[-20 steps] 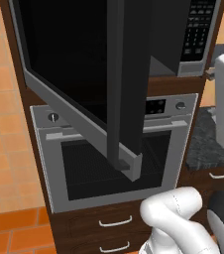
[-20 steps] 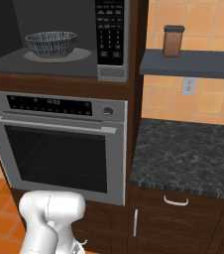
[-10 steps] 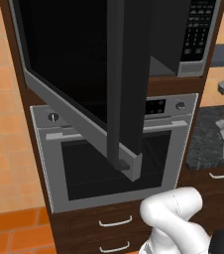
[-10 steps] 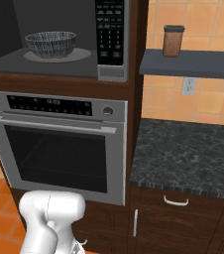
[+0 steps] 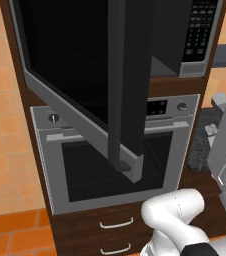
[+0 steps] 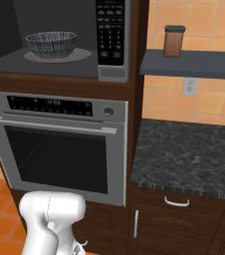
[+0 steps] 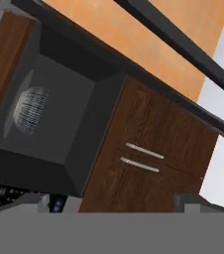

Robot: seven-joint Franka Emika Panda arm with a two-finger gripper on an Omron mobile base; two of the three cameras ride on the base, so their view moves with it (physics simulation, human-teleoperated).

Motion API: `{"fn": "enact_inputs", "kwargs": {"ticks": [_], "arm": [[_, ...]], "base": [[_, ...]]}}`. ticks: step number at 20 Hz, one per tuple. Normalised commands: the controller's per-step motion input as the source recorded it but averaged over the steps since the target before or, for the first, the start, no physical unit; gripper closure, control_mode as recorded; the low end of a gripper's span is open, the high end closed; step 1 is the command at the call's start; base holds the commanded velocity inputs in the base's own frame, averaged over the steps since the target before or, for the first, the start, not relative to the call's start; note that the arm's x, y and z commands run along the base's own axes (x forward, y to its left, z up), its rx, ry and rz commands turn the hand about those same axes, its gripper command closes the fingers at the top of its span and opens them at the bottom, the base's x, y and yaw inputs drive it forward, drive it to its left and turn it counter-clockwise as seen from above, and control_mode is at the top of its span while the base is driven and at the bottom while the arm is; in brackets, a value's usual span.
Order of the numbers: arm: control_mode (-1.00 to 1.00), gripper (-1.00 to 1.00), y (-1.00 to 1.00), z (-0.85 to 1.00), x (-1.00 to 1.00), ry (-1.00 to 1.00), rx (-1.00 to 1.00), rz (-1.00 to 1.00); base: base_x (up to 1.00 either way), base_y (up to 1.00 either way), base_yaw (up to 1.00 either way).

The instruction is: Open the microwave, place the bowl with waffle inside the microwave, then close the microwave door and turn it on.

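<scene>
In the left base view the microwave door stands swung wide open, its black glass panel running from 10 o'clock down to the centre, with the dark vertical handle strip at its free edge and a silver-grey border along the bottom. The microwave sits at 1 o'clock, its black keypad of pale buttons facing out. Below it is the silver oven, with a round knob at either end of its control strip. Two drawers with pale handles lie at 6 o'clock, and the white arm curls up at 5 o'clock.

In the right base view the microwave cavity is open at 11 o'clock, and the bowl with waffle rests inside it on the round turntable plate, just left of the keypad. The oven fills 8 o'clock. A dark speckled worktop spreads at 4 o'clock. Above it a grey shelf carries a brown jar at 1 o'clock, and an outlet sits on the orange tiles below the shelf.

In the hand view, rolled sideways, the bowl shows at 9 o'clock inside the dark cavity, with wooden cabinet doors and two pale handles near the centre. The fingers are spread wide, holding nothing.
</scene>
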Motion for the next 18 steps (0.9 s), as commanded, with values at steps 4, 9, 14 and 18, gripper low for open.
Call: {"fn": "enact_inputs", "kwargs": {"ticks": [4,9,14,18], "arm": [[-1.0,-1.0,0.49,-0.09,-0.32,-0.05,0.0,0.0],[-1.0,-1.0,0.61,-0.34,-0.28,0.02,0.0,0.0],[-1.0,-1.0,0.67,-0.44,-0.11,0.1,0.0,0.0],[-1.0,-1.0,0.67,-0.42,-0.02,0.14,0.0,0.0]], "base": [[0.0,0.0,0.0],[0.0,0.0,0.0],[0.0,0.0,0.0],[0.0,0.0,0.0]]}}
